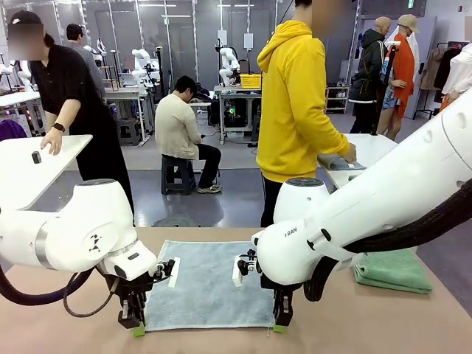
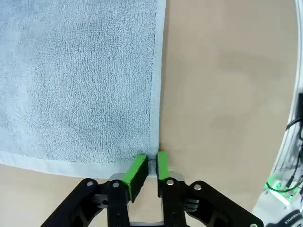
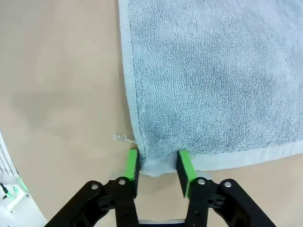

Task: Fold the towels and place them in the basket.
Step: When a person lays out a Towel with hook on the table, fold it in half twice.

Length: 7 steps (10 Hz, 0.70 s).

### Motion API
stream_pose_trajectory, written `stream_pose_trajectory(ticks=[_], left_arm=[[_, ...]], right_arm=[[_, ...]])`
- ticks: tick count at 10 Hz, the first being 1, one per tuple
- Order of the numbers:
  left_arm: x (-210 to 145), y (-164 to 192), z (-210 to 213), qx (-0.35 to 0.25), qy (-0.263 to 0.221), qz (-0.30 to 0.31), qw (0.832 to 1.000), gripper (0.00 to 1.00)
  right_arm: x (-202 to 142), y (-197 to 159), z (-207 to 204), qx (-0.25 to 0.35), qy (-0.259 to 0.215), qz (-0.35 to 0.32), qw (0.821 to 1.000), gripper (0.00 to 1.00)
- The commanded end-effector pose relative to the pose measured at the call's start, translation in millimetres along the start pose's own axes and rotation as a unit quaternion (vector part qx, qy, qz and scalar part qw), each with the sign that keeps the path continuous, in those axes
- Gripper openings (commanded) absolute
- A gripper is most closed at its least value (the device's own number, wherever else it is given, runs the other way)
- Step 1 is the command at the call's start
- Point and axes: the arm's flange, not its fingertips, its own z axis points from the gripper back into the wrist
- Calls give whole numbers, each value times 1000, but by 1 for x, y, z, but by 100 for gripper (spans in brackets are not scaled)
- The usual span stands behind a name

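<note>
Your left gripper (image 2: 149,166) pinches the near-left corner of the grey towel (image 1: 210,284) with pads almost together, your right gripper (image 3: 158,166) has the near-right corner lying flat between wider-set pads, not yet gripped, towel flat on the table (image 1: 59,324), green towel (image 1: 391,271) folded well right.

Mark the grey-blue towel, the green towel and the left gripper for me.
grey-blue towel (image 1: 210,284): front view, centre of the spread cloth.
green towel (image 1: 391,271): front view, top of the folded cloth.
left gripper (image 2: 150,161): left wrist view, between the fingertips at the towel corner.
</note>
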Motion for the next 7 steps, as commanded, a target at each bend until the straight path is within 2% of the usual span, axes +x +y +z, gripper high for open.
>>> stream_pose_trajectory(ticks=[1,7], left_arm=[[-3,2,-8,6,10,-9,1000,0],[-1,-4,1,15,4,-13,1000,0]], right_arm=[[4,3,-3,6,14,-11,1000,0],[2,4,6,13,10,-17,1000,0]])
